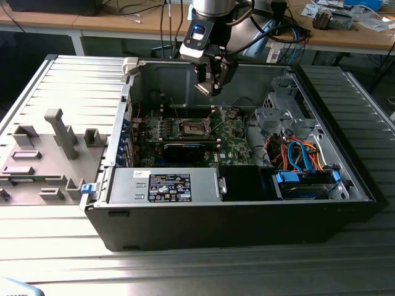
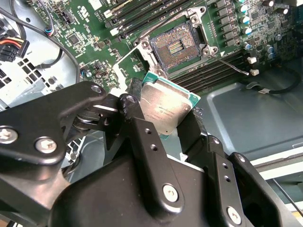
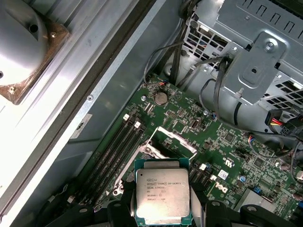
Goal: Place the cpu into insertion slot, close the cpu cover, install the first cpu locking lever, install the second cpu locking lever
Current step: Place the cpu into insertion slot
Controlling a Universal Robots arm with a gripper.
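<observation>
Above the insertion slot (image 2: pixel 176 45) and clear of it, the end effector (image 2: pixel 165 122) grips the cpu (image 2: pixel 165 104) by opposite edges.

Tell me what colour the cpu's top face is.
The cpu top is silvery-grey, green-edged; clearest in the first wrist view.

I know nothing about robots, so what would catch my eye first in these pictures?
An open black computer case lies in the middle of the exterior view, with the robot's tool hanging over its green motherboard. In both wrist views the tool grips the cpu, a flat square chip with a silvery top, above the board. In the second wrist view the insertion slot lies open and empty beyond it.
</observation>
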